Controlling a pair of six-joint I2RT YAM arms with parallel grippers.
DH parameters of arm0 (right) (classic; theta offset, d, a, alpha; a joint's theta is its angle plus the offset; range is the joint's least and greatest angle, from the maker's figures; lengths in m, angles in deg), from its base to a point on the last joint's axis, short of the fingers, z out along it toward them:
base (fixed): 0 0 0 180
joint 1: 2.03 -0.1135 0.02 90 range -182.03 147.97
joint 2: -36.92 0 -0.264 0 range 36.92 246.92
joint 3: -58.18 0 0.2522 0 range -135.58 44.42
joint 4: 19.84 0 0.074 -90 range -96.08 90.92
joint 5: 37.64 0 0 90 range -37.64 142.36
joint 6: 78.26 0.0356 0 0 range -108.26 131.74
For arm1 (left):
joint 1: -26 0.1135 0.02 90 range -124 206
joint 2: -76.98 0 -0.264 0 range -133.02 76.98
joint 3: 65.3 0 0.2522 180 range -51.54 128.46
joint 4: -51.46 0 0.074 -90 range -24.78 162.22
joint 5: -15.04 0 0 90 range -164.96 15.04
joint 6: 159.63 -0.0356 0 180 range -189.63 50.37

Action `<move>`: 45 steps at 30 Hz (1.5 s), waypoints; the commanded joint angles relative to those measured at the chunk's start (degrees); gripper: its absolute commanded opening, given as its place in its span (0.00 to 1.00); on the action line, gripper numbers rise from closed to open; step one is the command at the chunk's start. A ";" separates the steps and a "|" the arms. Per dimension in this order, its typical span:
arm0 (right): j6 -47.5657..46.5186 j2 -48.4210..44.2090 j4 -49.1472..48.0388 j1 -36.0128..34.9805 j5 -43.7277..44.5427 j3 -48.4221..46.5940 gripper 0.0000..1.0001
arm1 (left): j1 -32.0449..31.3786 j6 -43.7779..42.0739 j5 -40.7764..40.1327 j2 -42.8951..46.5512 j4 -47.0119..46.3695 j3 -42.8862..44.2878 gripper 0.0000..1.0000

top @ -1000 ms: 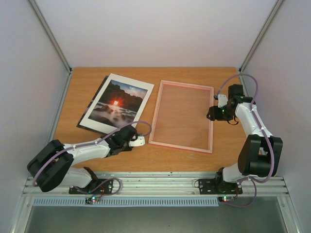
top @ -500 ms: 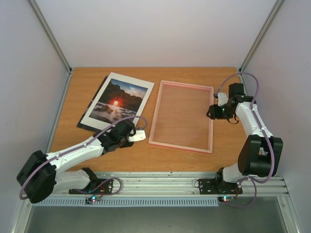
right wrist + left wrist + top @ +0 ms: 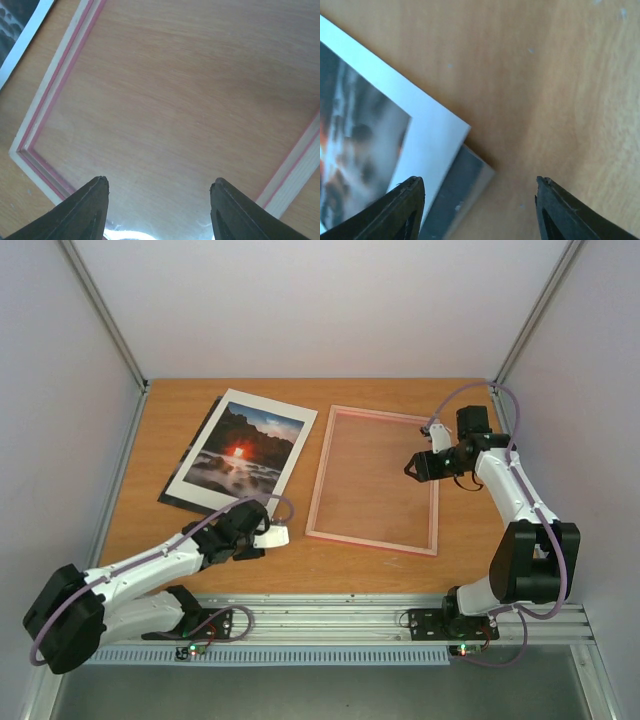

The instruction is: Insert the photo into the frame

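Rectangular white-bordered seascape photo (image 3: 240,452) lying flat beside thin pink rectangular frame (image 3: 372,543), not yet picked up or inserted; left gripper (image 3: 478,181) and right gripper (image 3: 157,181) both spread, empty.

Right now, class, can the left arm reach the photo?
Probably yes: the left tool hangs open beside the near corner of the photo with nothing between, though the print lies flat on a dark board.
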 commanded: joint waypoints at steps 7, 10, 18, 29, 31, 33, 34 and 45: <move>-0.99 -0.83 -0.79 -0.11 0.46 -0.01 0.57 | -1.20 -6.94 -3.50 -6.95 -19.49 -5.64 0.64; -0.93 -1.23 -0.61 -0.10 0.94 0.27 0.56 | -1.29 -8.40 -5.51 -11.72 -25.47 -7.05 0.64; -1.94 -1.95 -0.44 -0.03 3.14 -0.03 0.56 | -1.31 -16.17 -10.48 -20.76 -38.02 -11.42 0.52; -2.27 -1.28 -1.55 -0.01 2.68 -0.73 0.54 | -1.29 -14.20 -12.26 -18.49 -32.87 -7.97 0.07; -2.51 -1.30 -1.79 -0.02 2.34 -0.73 0.54 | -1.25 -12.54 -11.41 -15.31 -29.02 -6.01 0.01; -2.60 -1.32 -2.45 -0.08 1.44 -0.46 0.54 | -1.25 -10.58 -10.69 -12.22 -24.49 -3.98 0.01; -2.59 -1.48 -3.05 -0.13 0.77 -0.28 0.54 | -1.23 -9.96 -10.10 -10.49 -22.20 -2.86 0.01; -4.72 -0.24 -11.63 -8.06 -4.59 -1.19 0.58 | -0.65 -5.15 -3.63 2.70 -6.30 4.65 0.00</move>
